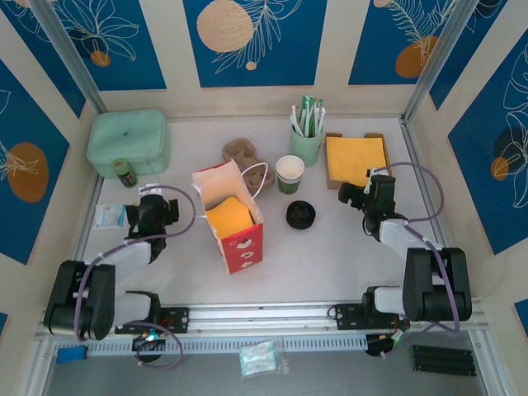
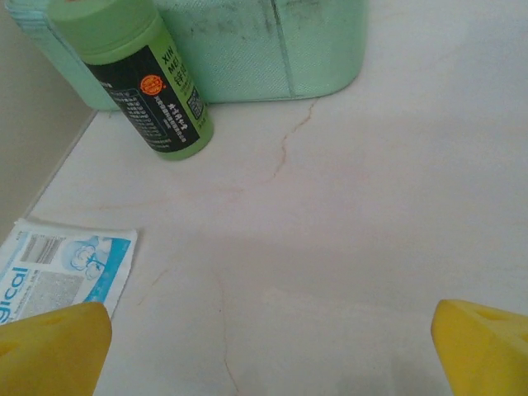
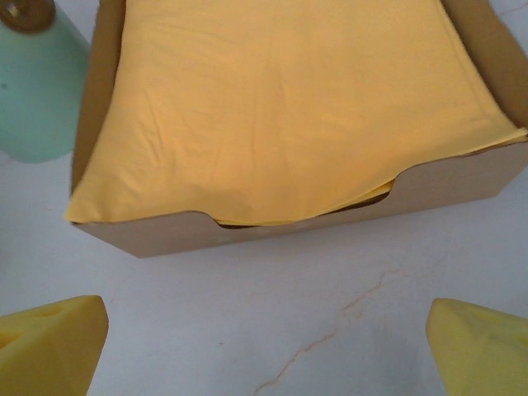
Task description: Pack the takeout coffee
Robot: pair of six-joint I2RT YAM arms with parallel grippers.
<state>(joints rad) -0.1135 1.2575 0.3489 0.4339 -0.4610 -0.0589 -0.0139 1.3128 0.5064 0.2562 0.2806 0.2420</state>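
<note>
Far left, we see a mint case (image 1: 129,142) (image 2: 264,49) with a green bottle (image 1: 124,173) (image 2: 153,91) upright just in front of it and a sachet (image 1: 109,216) (image 2: 62,268) flat on the table (image 1: 330,256) nearer the wall. The left gripper (image 1: 153,210) (image 2: 264,346) is beside the sachet, facing the bottle, with its yellow fingertips (image 2: 54,346) wide apart and holding nothing.

Right of it stands a red-and-white bag (image 1: 239,243), open-topped, with a yellow napkin (image 1: 228,216) inside. Behind the bag lies a cardboard carrier (image 1: 242,151).

The cup (image 1: 289,175) stands upright mid-table, right of the bag and well apart from both grippers, somewhat nearer the right one. Its top looks open, white inside. A black lid (image 1: 300,214) lies on the table just in front of it; we cannot tell whether it is one lid or a stack.

Next right is a mint holder (image 1: 306,147) (image 3: 37,91) with sticks, then a box (image 1: 332,177) (image 3: 454,186) of yellow napkins (image 3: 280,107). The right gripper (image 1: 367,194) (image 3: 264,346) sits just before the box, spread wide and empty.
</note>
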